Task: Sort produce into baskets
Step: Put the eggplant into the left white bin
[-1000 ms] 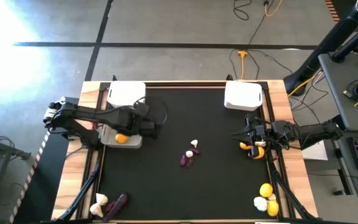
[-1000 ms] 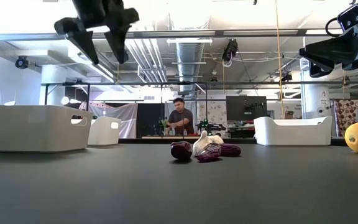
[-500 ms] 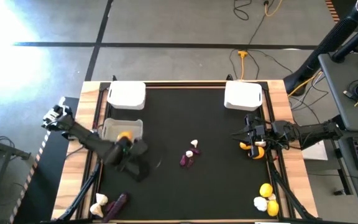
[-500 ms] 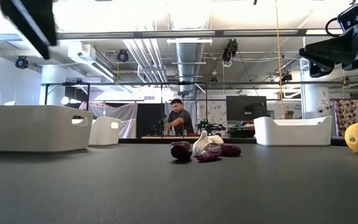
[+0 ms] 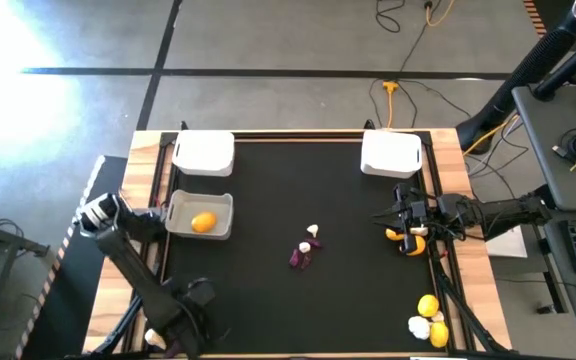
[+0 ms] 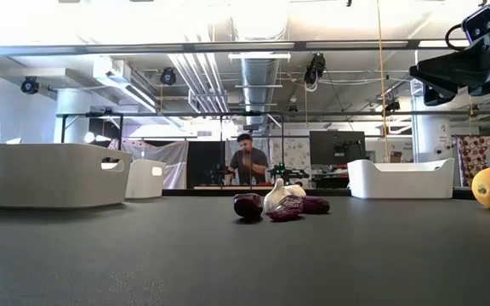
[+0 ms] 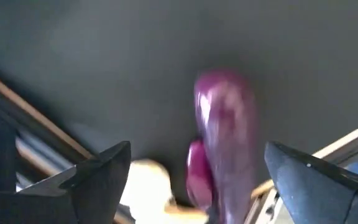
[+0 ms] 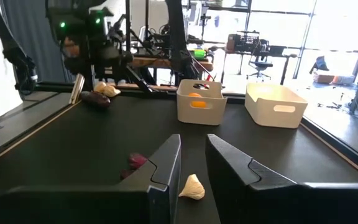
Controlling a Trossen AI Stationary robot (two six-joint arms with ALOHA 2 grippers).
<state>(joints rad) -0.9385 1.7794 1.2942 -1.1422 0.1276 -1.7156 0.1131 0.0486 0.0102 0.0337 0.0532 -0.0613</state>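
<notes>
My left gripper [image 5: 194, 318] hangs open over the table's near left corner, pointing down. In the left wrist view a dark purple piece [image 7: 225, 134] lies on the mat between its spread fingers, untouched, with a white garlic bulb [image 7: 145, 186] beside it. One basket [image 5: 200, 203] at the left holds a lemon [image 5: 203, 222]. Two more baskets stand at the far left [image 5: 203, 153] and far right [image 5: 391, 155]. A garlic bulb [image 5: 312, 232] and purple pieces [image 5: 300, 257] lie mid-table. My right gripper [image 5: 396, 214] waits level at the right edge, nearly shut on nothing.
A lemon [image 5: 409, 243] lies below the right arm. Two lemons [image 5: 428, 305] and a garlic bulb [image 5: 418, 325] sit at the near right corner. Black rails [image 5: 148, 150] border the black mat. A person [image 6: 247, 161] stands far behind the table.
My left gripper has swung from above the basket with the lemon toward the table's near left corner, sinking and rolling its wrist. It has stayed open and has left the low view. The lemon rests in the basket as before.
</notes>
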